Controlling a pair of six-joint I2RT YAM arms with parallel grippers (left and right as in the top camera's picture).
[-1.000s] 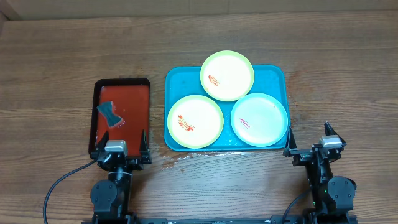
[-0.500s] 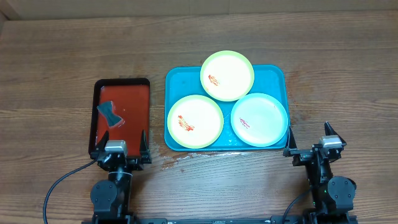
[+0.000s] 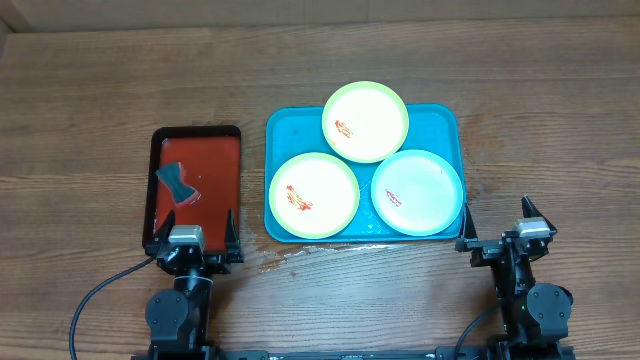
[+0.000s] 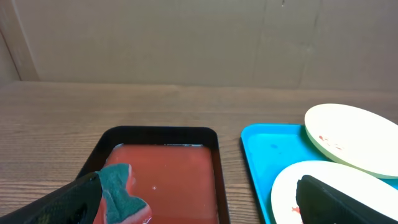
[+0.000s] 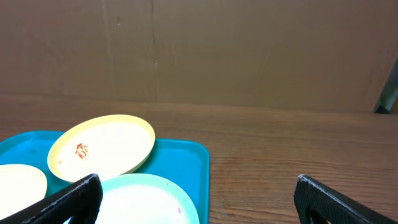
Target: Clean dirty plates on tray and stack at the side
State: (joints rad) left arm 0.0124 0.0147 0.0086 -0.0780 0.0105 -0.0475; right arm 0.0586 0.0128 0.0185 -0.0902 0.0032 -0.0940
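1. Plates [image 3: 365, 122], three and all smeared, lie on the turquoise tray [image 3: 290, 135], ahead of and between both pincers.
2. Jaws stand apart and empty on the left pincer [image 4: 199, 205] and the right pincer [image 5: 199, 205].
3. Nothing has moved in the last second, so cleaning looks unstarted. The sponge [image 3: 177, 183] lies just ahead of the left pincer.

Turquoise rect. tray [image 3: 290, 135] w/ rounded corners & raised rim lies flat, long side left-right. 3 round plates on it, faces up. Far plate [image 3: 365, 121], yellow-green rim, overhangs tray's far rim; its near edge overlaps the other 2. Near-left plate [image 3: 314, 195], yellow-green rim. Near-right plate [image 3: 417, 192], pale blue. All have white centres w/ small red-orange smears.
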